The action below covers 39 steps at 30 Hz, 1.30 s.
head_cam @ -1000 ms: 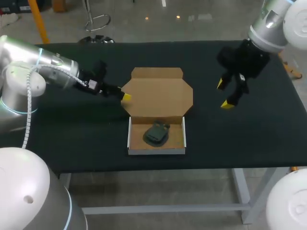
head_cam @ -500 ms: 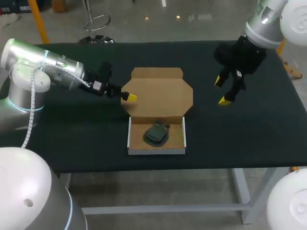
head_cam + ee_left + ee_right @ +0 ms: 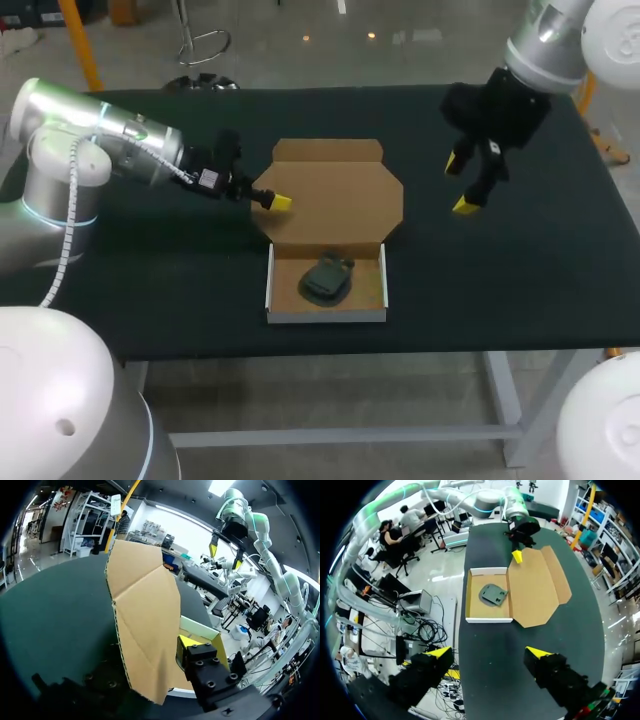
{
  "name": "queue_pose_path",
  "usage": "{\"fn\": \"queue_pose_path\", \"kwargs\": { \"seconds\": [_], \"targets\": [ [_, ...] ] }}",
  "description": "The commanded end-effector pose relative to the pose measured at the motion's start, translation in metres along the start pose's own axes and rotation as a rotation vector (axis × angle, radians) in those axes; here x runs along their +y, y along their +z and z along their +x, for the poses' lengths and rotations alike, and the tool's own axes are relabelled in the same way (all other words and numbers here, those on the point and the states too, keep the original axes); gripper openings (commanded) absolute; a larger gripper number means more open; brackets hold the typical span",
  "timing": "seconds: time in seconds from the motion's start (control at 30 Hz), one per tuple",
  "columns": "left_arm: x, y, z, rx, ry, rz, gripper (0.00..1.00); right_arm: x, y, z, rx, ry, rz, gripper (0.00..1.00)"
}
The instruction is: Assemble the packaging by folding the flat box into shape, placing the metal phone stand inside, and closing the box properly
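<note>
Catch the left rim of the flat brown cardboard lid (image 3: pixel 335 195) and swing it up on its crease and over toward the near side, without dragging the white-walled cardboard box tray (image 3: pixel 327 314) or knocking the dark grey metal phone stand (image 3: pixel 326 278) lying inside it on the black desk (image 3: pixel 520 270). Note the left jaws right at that left rim, one yellow tip (image 3: pixel 281 202) showing against the cardboard and the other hidden, still closing and not yet clamped on it. Note the right jaws spread apart and empty, hovering well off to the right of lid and tray.
</note>
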<state>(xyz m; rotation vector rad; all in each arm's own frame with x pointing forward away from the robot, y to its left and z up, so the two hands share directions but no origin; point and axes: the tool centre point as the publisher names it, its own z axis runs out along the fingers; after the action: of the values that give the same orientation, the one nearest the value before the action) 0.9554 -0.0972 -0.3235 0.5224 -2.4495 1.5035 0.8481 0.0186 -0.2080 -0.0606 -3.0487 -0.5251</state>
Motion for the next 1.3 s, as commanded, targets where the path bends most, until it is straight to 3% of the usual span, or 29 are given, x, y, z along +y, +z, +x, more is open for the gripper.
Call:
{"fn": "queue_pose_path", "kwargs": {
  "seconds": [0.03,0.23,0.33,0.57,0.97,1.07,1.3],
  "targets": [
    [-0.001,0.0,0.002,0.005,0.014,0.004,0.42,0.002,-0.003,0.001,0.001,-0.003,0.005,1.0],
    [-0.002,0.0,0.003,0.013,0.034,0.013,0.4,0.004,-0.005,0.002,-0.002,-0.009,0.007,1.0],
    [0.0,0.0,0.003,0.022,0.043,0.022,0.31,0.005,-0.004,0.002,-0.002,-0.012,0.008,1.0],
    [0.0,0.001,0.005,0.037,0.071,0.035,0.26,0.008,-0.005,0.003,-0.002,-0.018,0.012,1.0],
    [-0.001,0.003,0.011,0.059,0.143,0.058,0.24,0.009,-0.004,0.004,0.004,-0.022,0.019,1.0],
    [-0.002,0.003,0.012,0.062,0.156,0.061,0.15,0.009,-0.004,0.004,0.004,-0.023,0.02,1.0],
    [-0.003,0.003,0.013,0.069,0.182,0.066,0.11,0.009,-0.004,0.004,0.008,-0.024,0.02,1.0]
  ]
}}
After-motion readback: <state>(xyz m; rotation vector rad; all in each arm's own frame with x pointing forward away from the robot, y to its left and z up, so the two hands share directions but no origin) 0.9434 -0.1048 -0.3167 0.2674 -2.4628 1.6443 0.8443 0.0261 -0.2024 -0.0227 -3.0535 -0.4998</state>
